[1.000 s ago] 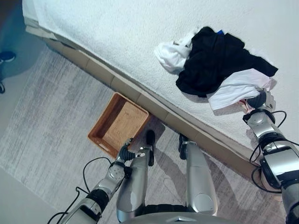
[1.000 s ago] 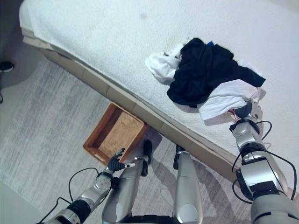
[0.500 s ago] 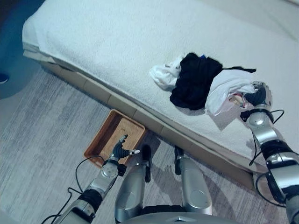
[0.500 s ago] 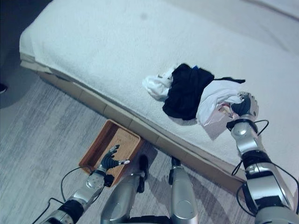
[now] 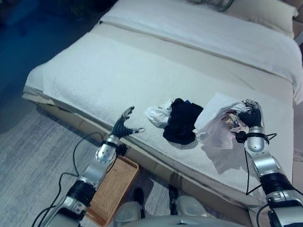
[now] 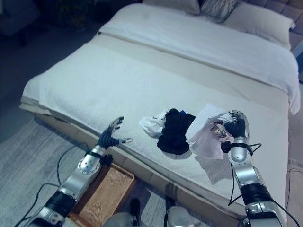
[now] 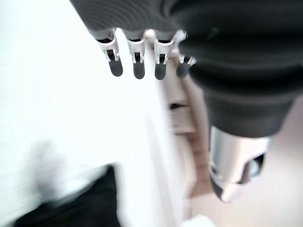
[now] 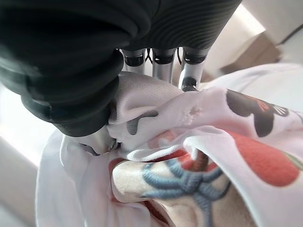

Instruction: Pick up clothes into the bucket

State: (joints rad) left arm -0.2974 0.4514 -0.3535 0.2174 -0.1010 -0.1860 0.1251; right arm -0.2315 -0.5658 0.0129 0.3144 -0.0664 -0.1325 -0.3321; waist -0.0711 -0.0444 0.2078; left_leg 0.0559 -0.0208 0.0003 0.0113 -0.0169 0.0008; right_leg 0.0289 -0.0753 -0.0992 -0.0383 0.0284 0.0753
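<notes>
Lifted off the bed (image 5: 94, 71) since earlier, the white shirt (image 5: 214, 124) is pinched by the right robot hand (image 5: 252, 116) for carrying to the basket (image 5: 111, 189); the left robot hand (image 5: 124, 126) is raised, fingers spread.

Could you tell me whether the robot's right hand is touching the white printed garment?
Touching. In the right wrist view, the right hand has its fingers curled into the white printed garment, bunching the cloth; the left eye view shows it lifted off the bed.

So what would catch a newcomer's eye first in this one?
The right hand is clenched on a white printed garment, lifted off the bed at its near right. Beside it lie a black garment and a small white one. The left hand hangs open above the bed's near edge, over the wicker basket on the floor.
</notes>
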